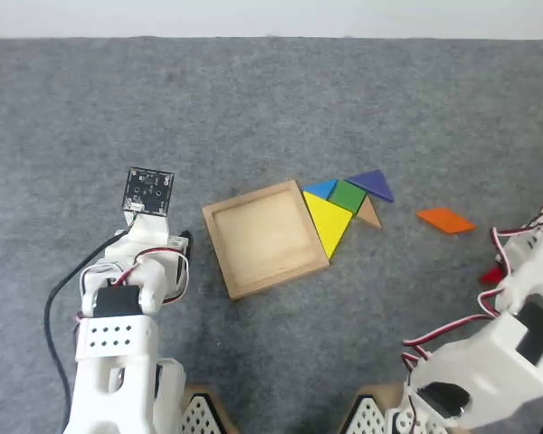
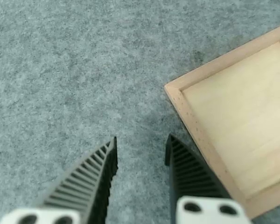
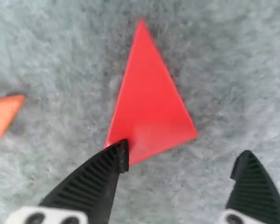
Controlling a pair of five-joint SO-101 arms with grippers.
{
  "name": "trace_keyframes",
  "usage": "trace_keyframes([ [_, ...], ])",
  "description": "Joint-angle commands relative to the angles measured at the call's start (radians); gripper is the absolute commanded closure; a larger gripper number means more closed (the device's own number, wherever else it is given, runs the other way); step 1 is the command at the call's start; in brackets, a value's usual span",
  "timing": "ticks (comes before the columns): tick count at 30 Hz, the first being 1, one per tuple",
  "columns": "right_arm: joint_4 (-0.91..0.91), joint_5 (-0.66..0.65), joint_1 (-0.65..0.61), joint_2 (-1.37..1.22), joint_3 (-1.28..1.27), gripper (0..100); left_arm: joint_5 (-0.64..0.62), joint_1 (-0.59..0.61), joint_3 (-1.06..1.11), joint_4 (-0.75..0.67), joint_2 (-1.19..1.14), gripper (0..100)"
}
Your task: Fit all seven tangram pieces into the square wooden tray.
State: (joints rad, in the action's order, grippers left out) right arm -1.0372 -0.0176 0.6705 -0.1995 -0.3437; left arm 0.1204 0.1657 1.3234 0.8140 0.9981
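At the left of the high view, the left arm (image 1: 127, 307) is seen on the grey mat (image 1: 253, 108), just beside the left edge of the square wooden tray (image 1: 262, 237). In its wrist view the left gripper (image 2: 142, 140) is held over bare mat with a narrow gap between its jaws and nothing gripped; a corner of the tray (image 2: 177, 91) lies just beyond the fingertips.

The tray is set askew near the middle of the mat, and all seven pieces lie outside it. A yellow triangle (image 1: 328, 221) is laid against the tray's right edge. Above it, a blue triangle (image 1: 321, 189), a green square (image 1: 347, 195) and a purple triangle (image 1: 373, 184) are lined up touching one another, with a tan triangle (image 1: 369, 214) tucked under the purple one, beside the yellow. Well apart to the right, an orange parallelogram (image 1: 446, 220) lies alone.

At the far right, a red triangle (image 1: 491, 274) is partly covered by the right arm (image 1: 498, 353). In the right wrist view the right gripper (image 3: 184, 156) is spread wide and holds nothing; one fingertip (image 3: 121, 151) is placed at the edge of the red triangle (image 3: 149, 112), while the other stands over bare mat. A corner of the orange parallelogram (image 3: 2, 116) is seen to one side.
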Motion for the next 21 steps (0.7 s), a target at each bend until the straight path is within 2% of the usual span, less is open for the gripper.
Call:
trace_keyframes([
  [1,-0.002,0.049,-0.019,0.062,0.035,69.6,0.008,-0.003,-0.007,-0.025,-0.006,83],
  [7,-0.064,0.072,-0.019,0.062,0.12,70.0,0.008,-0.005,-0.007,-0.025,-0.006,83],
  [10,-0.099,0.138,-0.019,0.061,0.17,70.0,0.009,-0.006,-0.007,-0.025,-0.006,83],
  [14,-0.093,0.186,-0.044,0.047,0.193,69.9,0.009,-0.005,-0.007,-0.025,-0.006,83],
  [21,-0.038,0.192,-0.067,-0.058,0.193,69.9,0.009,-0.003,-0.007,-0.025,-0.005,83],
])
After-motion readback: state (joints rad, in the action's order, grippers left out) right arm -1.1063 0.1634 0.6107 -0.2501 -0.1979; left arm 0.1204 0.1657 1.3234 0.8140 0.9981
